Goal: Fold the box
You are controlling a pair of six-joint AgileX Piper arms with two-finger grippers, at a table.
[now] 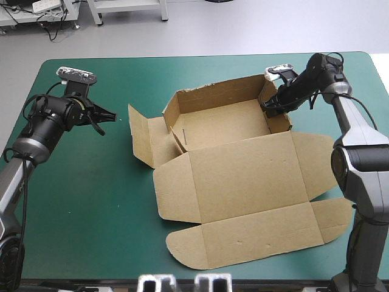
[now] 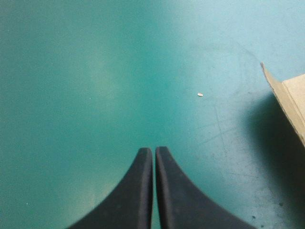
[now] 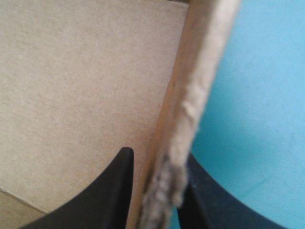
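The worktop (image 1: 85, 207) wears a teal-green cover, rounded at its far corners. The brown box (image 1: 240, 182) lies directly on it, reaching from the middle toward the right edge. It is an open tray (image 1: 222, 125) with raised walls on the far side, and its lid (image 1: 243, 176) lies flat toward the near edge. Left of the box the cover shows faint scuffs and one tiny white speck (image 2: 200, 94), possibly a crumb, near a corner of the board.

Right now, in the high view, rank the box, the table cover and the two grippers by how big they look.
Largest: table cover.
Then: box.
Smallest: left gripper and right gripper, too alike to rank.
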